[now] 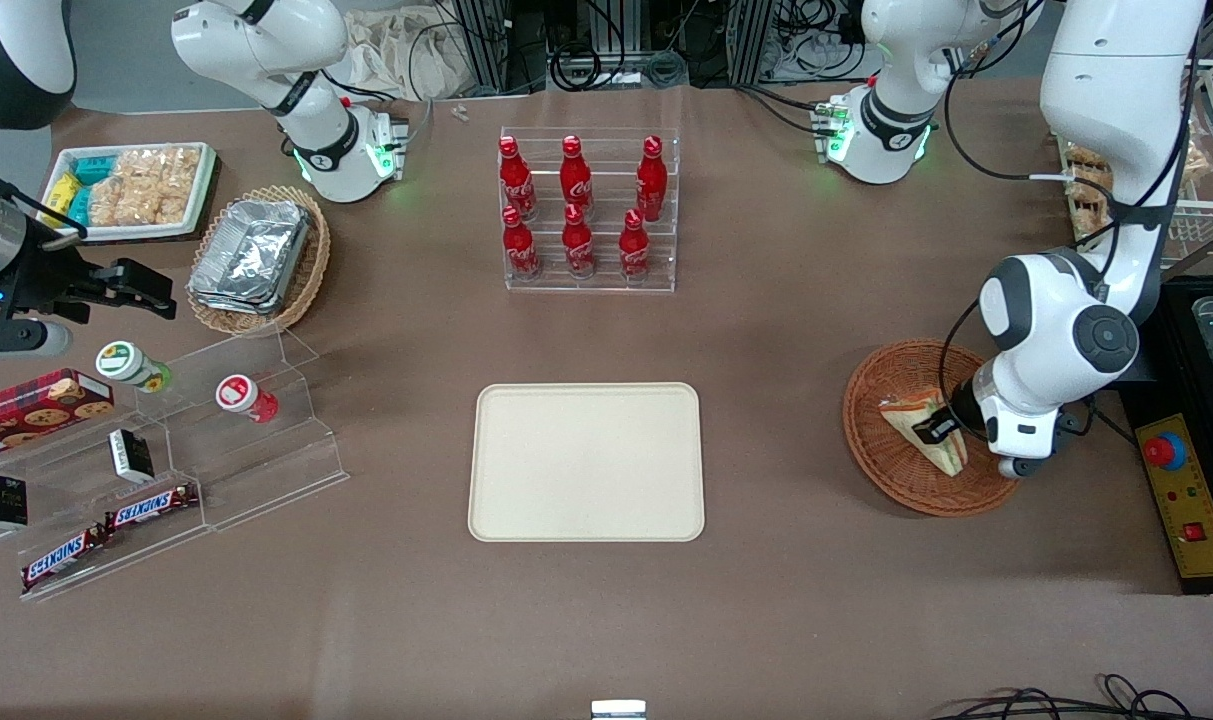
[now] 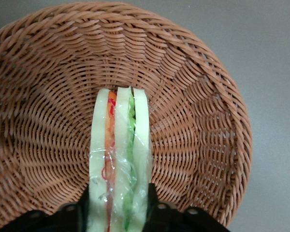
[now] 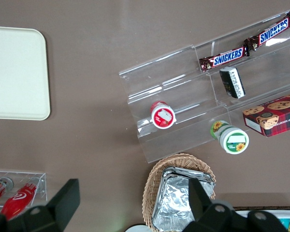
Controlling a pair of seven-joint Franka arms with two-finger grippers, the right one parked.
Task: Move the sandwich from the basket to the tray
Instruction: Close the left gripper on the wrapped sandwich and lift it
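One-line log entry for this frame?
phase: grasp | gripper: closing around sandwich | sandwich: in basket, not lifted | tray: bare

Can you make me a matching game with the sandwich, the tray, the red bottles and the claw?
Things:
1. sandwich
2. tray
3. red bottles
4. claw

Places or states:
A. standing in a clear rack
B. lying in the basket
C. closing around the sandwich, down in the basket
D. nothing on it

Pairs: 1-B, 2-D, 3-A, 4-C
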